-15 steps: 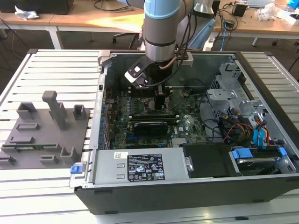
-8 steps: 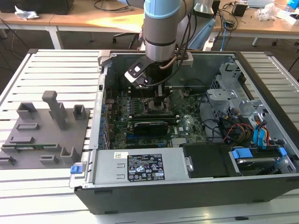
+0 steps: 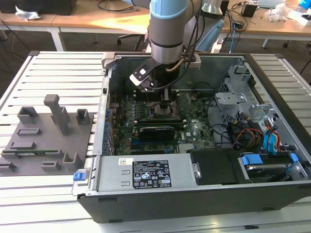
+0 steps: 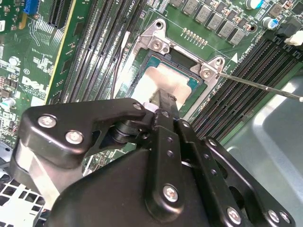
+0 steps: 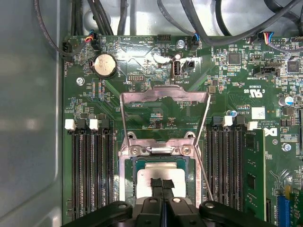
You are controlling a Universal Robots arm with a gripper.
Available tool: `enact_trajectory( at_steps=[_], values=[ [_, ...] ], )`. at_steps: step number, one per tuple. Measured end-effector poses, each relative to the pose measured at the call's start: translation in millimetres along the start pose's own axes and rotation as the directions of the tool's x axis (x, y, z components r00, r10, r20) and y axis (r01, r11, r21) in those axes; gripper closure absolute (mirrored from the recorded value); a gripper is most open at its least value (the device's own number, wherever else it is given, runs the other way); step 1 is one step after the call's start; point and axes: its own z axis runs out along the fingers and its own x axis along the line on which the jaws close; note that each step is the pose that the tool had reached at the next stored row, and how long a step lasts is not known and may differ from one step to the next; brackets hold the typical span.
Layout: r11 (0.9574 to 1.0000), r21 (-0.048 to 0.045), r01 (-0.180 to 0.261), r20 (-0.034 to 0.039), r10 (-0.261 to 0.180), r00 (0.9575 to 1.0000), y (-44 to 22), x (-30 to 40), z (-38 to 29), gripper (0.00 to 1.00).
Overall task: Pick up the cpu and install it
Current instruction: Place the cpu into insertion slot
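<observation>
The black two-fingered gripper has its fingers drawn together with nothing visible between them. The tips are on or just above the cpu, a small flat square chip with a pale silvery-white metal top. The chip lies flat inside the dark square socket frame. In the exterior view this spot is at about ten o'clock from the middle of the open dark-grey computer case.

Seating looks like what matters here. The chip should rest level with every edge inside the frame, under light, straight-down contact and no sideways sliding.

The silvery hinged load plate stands raised, and the thin wire lever is swung free beside it.

The chip's top is smooth and bright with glare, with a thin dark border around it.
</observation>
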Motion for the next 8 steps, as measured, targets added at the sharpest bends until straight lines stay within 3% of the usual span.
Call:
enact_trajectory(
  at_steps=[8],
  values=[
    [1.0000,0.0000,0.000,0.0000,0.000,1.0000,-0.7,-0.2,3.8,0.89]
  ],
)
